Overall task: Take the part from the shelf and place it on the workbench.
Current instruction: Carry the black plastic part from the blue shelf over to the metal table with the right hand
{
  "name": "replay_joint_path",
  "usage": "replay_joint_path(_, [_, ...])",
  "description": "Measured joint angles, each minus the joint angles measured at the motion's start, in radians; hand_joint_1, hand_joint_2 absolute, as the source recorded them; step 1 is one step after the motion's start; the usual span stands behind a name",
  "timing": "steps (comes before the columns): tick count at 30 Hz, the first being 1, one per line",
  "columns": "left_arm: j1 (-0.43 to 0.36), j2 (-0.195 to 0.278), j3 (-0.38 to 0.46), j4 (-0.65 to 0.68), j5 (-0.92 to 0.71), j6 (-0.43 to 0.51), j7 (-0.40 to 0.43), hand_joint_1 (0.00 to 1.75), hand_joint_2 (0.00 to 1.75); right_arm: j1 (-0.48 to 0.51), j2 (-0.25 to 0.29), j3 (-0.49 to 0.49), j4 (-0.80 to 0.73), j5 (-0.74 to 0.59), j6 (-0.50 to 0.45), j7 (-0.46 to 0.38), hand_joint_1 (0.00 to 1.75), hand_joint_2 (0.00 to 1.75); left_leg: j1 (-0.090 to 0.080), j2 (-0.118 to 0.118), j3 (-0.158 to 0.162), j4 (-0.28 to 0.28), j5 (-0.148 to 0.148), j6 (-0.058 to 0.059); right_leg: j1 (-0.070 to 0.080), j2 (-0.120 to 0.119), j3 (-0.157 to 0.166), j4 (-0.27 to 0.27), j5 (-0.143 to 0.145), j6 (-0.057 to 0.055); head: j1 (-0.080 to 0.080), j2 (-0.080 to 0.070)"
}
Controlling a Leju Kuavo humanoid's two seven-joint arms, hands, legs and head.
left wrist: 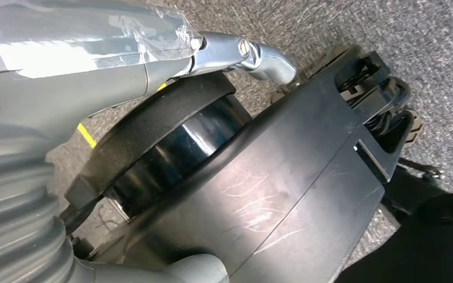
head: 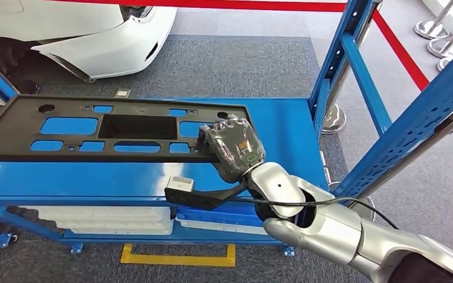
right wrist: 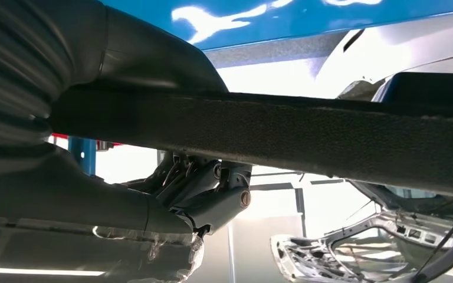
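Observation:
The part (head: pixel 12 127) is a long flat black panel with several cutouts, stretched across the blue shelf deck (head: pixel 94 180) in the head view. My right hand (head: pixel 233 147), wrapped in clear plastic, grips the panel's right end. In the right wrist view the panel's edge (right wrist: pixel 330 135) runs across the picture between the thumb (right wrist: pixel 94 206) and the fingers (right wrist: pixel 141 53). Whether the panel rests on the deck or is lifted off it I cannot tell. My left hand (left wrist: pixel 94 65) hangs low over grey carpet, its thumb stretched out with nothing in it.
Blue shelf uprights (head: pixel 342 59) and a slanted beam (head: pixel 424 112) stand close on the right. White panels (head: pixel 112 219) lie on the lower shelf. A white car bumper (head: pixel 94 41) sits behind the shelf. Red barrier tape (head: pixel 401 47) and stanchions (head: pixel 442 29) are at the far right.

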Motion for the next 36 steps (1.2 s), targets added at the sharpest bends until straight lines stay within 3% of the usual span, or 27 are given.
replay_joint_path(3, [-0.001, 0.000, 0.000, 0.000, -0.001, 0.001, 0.000, 0.00, 1.75, 0.000, -0.003, -0.001, -0.001, -0.007, -0.002, 0.002, 1.75, 1.75, -0.001, 0.001, -0.009, 0.007, 0.001, -0.014, 0.001, 0.007, -0.007, -0.004, 0.000, -0.019, -0.008, 0.000])
replay_joint_path(5, [-0.003, 0.000, 0.000, 0.000, -0.001, 0.001, 0.000, 0.00, 1.75, -0.001, -0.005, -0.001, -0.001, -0.011, -0.003, 0.003, 1.75, 1.75, -0.002, -0.016, -0.022, 0.043, -0.032, -0.022, -0.002, 0.010, -0.010, -0.009, 0.008, -0.032, -0.020, 0.000])
replay_joint_path(8, [-0.012, 0.000, 0.001, 0.000, -0.001, 0.001, -0.002, 0.00, 1.75, -0.002, -0.005, -0.002, -0.001, -0.013, -0.004, 0.004, 1.75, 1.75, -0.002, -0.044, -0.084, 0.219, -0.138, -0.030, 0.005, 0.014, -0.020, -0.011, 0.019, -0.046, -0.043, 0.000])
replay_joint_path(9, [-0.014, 0.000, 0.001, 0.000, -0.001, 0.001, -0.003, 0.00, 1.75, -0.002, -0.005, -0.001, -0.001, -0.014, -0.004, 0.004, 1.75, 1.75, -0.002, -0.046, -0.098, 0.269, -0.157, -0.030, 0.008, 0.017, -0.024, -0.010, 0.022, -0.048, -0.048, 0.000])
replay_joint_path(10, [-0.015, 0.000, 0.001, 0.000, -0.001, 0.001, -0.003, 0.00, 1.75, -0.001, -0.005, -0.001, -0.001, -0.015, -0.004, 0.004, 1.75, 1.75, -0.001, -0.047, -0.098, 0.287, -0.158, -0.030, 0.011, 0.021, -0.028, -0.010, 0.026, -0.049, -0.052, 0.000])
replay_joint_path(11, [-0.014, 0.000, 0.002, 0.000, -0.001, 0.001, -0.003, 0.00, 1.75, -0.001, -0.005, -0.001, -0.001, -0.016, -0.004, 0.004, 1.75, 1.75, -0.001, -0.048, -0.082, 0.266, -0.140, -0.028, 0.013, 0.026, -0.033, -0.009, 0.029, -0.049, -0.054, 0.000])
replay_joint_path(13, [-0.012, 0.000, 0.002, 0.000, -0.001, 0.001, -0.002, 0.00, 1.75, -0.002, -0.005, -0.002, -0.001, -0.020, -0.004, 0.007, 1.75, 1.75, 0.002, -0.056, -0.016, 0.138, -0.079, -0.024, 0.014, 0.036, -0.040, -0.007, 0.037, -0.044, -0.061, 0.000])
replay_joint_path(15, [-0.011, -0.001, 0.002, 0.000, -0.001, 0.001, -0.002, 0.00, 1.75, -0.002, -0.005, -0.003, -0.001, -0.023, -0.005, 0.012, 1.75, 1.75, 0.003, -0.071, 0.027, 0.032, -0.042, -0.019, 0.017, 0.043, -0.050, -0.003, 0.049, -0.034, -0.068, 0.000])
replay_joint_path(18, [-0.013, -0.004, 0.002, 0.000, -0.001, 0.002, -0.002, 0.00, 1.75, -0.002, -0.007, -0.004, 0.000, -0.027, -0.008, 0.015, 1.75, 1.75, -0.001, -0.074, 0.017, 0.008, -0.023, 0.000, 0.014, 0.049, -0.070, -0.003, 0.069, -0.015, -0.064, 0.000])
replay_joint_path(19, [-0.014, -0.006, 0.002, 0.000, -0.001, 0.002, -0.002, 0.00, 1.75, -0.002, -0.008, -0.004, 0.000, -0.028, -0.009, 0.015, 1.75, 1.75, -0.001, -0.070, 0.009, 0.005, -0.013, 0.007, 0.013, 0.049, -0.077, 0.002, 0.063, -0.008, -0.062, 0.000])
replay_joint_path(21, [-0.016, -0.008, 0.003, 0.000, -0.001, 0.002, -0.001, 0.00, 1.75, -0.002, -0.010, -0.005, 0.000, -0.029, -0.011, 0.015, 1.75, 1.75, 0.001, -0.060, -0.011, -0.003, 0.011, 0.022, 0.011, 0.040, -0.103, 0.058, 0.002, 0.002, -0.055, 0.000])
replay_joint_path(23, [-0.018, -0.008, 0.003, 0.000, -0.001, 0.003, -0.001, 0.00, 1.75, -0.002, -0.010, -0.006, 0.001, -0.030, -0.012, 0.015, 1.75, 1.75, -0.003, -0.054, -0.035, -0.003, 0.028, 0.029, 0.010, 0.029, -0.134, 0.176, -0.089, 0.007, -0.040, 0.000])
replay_joint_path(24, [-0.019, -0.008, 0.003, 0.000, 0.000, 0.003, -0.002, 0.00, 1.75, -0.001, -0.010, -0.006, 0.001, -0.030, -0.012, 0.015, 1.75, 1.75, -0.005, -0.051, -0.047, -0.001, 0.037, 0.030, 0.010, 0.027, -0.143, 0.233, -0.117, 0.009, -0.034, 0.000])
replay_joint_path(25, [-0.020, -0.008, 0.003, 0.000, 0.000, 0.003, -0.002, 0.00, 1.75, -0.001, -0.011, -0.006, 0.002, -0.030, -0.012, 0.015, 1.75, 1.75, -0.007, -0.048, -0.058, 0.000, 0.045, 0.031, 0.010, 0.026, -0.139, 0.264, -0.123, 0.009, -0.030, 0.000])
replay_joint_path(26, [-0.022, -0.008, 0.003, 0.000, 0.000, 0.003, -0.002, 0.00, 1.75, -0.001, -0.011, -0.006, 0.003, -0.030, -0.012, 0.015, 1.75, 1.75, -0.009, -0.045, -0.070, 0.002, 0.053, 0.031, 0.011, 0.026, -0.120, 0.263, -0.110, 0.007, -0.026, 0.000])
replay_joint_path(28, [-0.024, -0.008, 0.003, 0.000, 0.000, 0.003, -0.002, 0.00, 1.75, -0.001, -0.011, -0.007, 0.004, -0.030, -0.012, 0.015, 1.75, 1.75, -0.012, -0.042, -0.090, 0.006, 0.066, 0.029, 0.014, 0.024, -0.032, 0.155, -0.063, -0.002, -0.020, 0.000])
replay_joint_path(30, [-0.027, -0.009, 0.003, 0.000, 0.000, 0.003, -0.002, 0.00, 1.75, -0.002, -0.011, -0.008, 0.004, -0.030, -0.012, 0.015, 1.75, 1.75, -0.014, -0.040, -0.102, 0.008, 0.079, 0.024, 0.022, 0.018, 0.053, 0.024, -0.055, -0.017, -0.019, 0.000])
replay_joint_path(31, [-0.027, -0.009, 0.003, 0.000, 0.000, 0.004, -0.003, 0.00, 1.75, -0.003, -0.011, -0.009, 0.004, -0.030, -0.012, 0.015, 1.75, 1.75, -0.014, -0.040, -0.104, 0.008, 0.086, 0.020, 0.026, 0.016, 0.072, -0.012, -0.060, -0.024, -0.018, 0.000])
replay_joint_path(34, [-0.027, -0.010, 0.003, 0.000, 0.000, 0.007, -0.003, 0.00, 1.75, -0.005, -0.011, -0.010, 0.004, -0.030, -0.012, 0.017, 1.75, 1.75, -0.013, -0.041, -0.107, 0.008, 0.103, 0.005, 0.028, 0.016, 0.072, -0.034, -0.043, -0.040, -0.016, 0.000])
replay_joint_path(35, [-0.027, -0.009, 0.004, 0.000, 0.001, 0.008, -0.003, 0.00, 1.75, -0.005, -0.010, -0.010, 0.004, -0.030, -0.012, 0.018, 1.75, 1.75, -0.014, -0.044, -0.112, 0.018, 0.091, -0.001, 0.024, 0.015, 0.067, -0.038, -0.033, -0.046, -0.017, 0.000])
replay_joint_path(36, [-0.027, -0.009, 0.004, 0.000, 0.002, 0.010, -0.004, 0.00, 1.75, -0.006, -0.010, -0.010, 0.004, -0.030, -0.012, 0.018, 1.75, 1.75, -0.014, -0.047, -0.121, 0.043, 0.061, -0.007, 0.020, 0.013, 0.059, -0.043, -0.021, -0.053, -0.021, 0.000])
